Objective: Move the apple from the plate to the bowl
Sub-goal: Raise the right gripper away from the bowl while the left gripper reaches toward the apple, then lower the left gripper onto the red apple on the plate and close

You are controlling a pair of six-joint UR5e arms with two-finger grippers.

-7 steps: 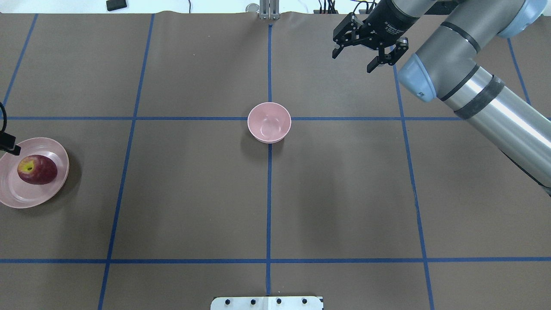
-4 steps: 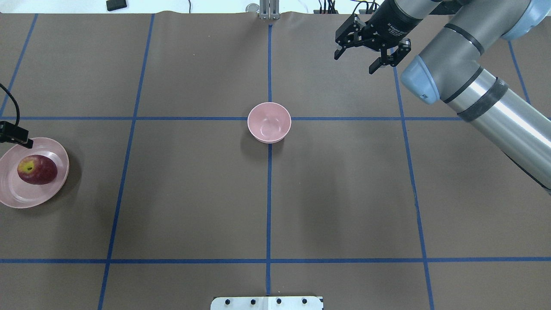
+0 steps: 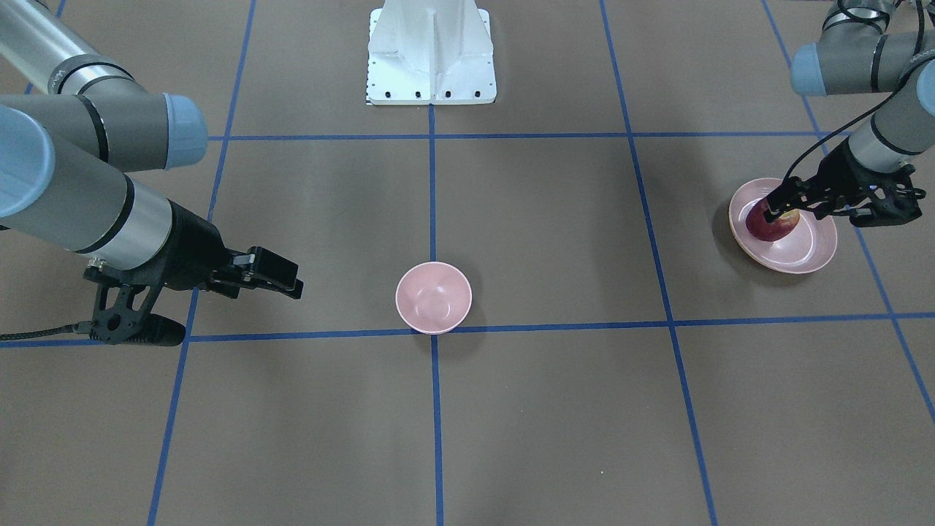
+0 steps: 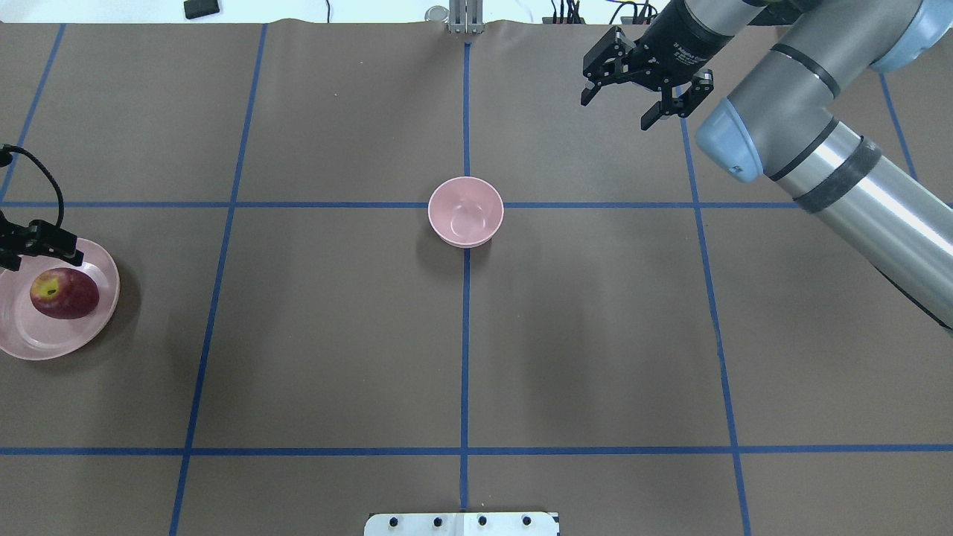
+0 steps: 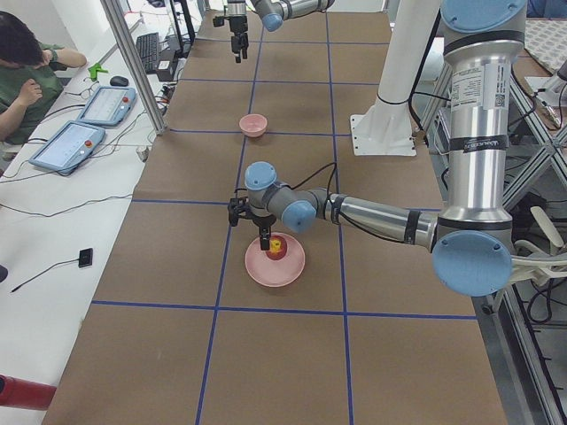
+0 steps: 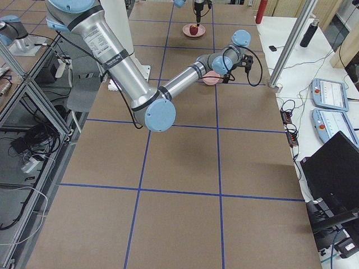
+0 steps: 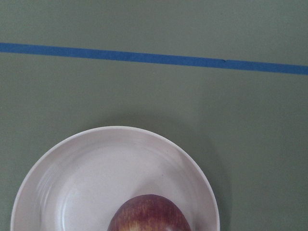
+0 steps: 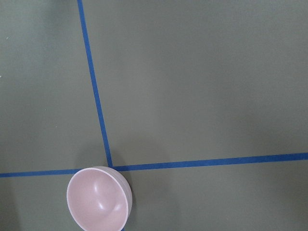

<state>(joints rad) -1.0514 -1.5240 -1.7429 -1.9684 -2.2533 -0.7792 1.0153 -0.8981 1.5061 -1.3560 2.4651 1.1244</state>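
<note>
Dark red apple (image 4: 65, 293): lies on its side near the middle of the plate (image 4: 22, 342), yellow stem patch turned toward 10 o'clock in the overhead view; nothing grips it.
Plate: sits at the table's (image 4: 335, 335) 9 o'clock edge in the overhead view, partly cut off by the frame, well apart from the bowl.
Bowl (image 4: 466, 212): upright with nothing in it, at the table's centre on the crossing of two blue tape lines (image 4: 465, 335); the plate lies at its 9 o'clock.
Left gripper (image 3: 833, 208): hangs over the plate with its jaws spread wide and nothing between them. In the overhead view one finger (image 4: 56, 246) lies across the plate's 12 o'clock rim, just beyond the apple. Its wrist camera looks straight down on the plate, with the apple's top showing at the 6 o'clock edge of that frame.
Right gripper (image 4: 618, 108): raised above the table at about 2 o'clock from the bowl and well apart from it, jaws wide open and empty. Its wrist camera catches the bowl at the 7 o'clock corner.
Robot base (image 3: 431, 58): white mount at the table's 12 o'clock edge in the front-facing view.
</note>
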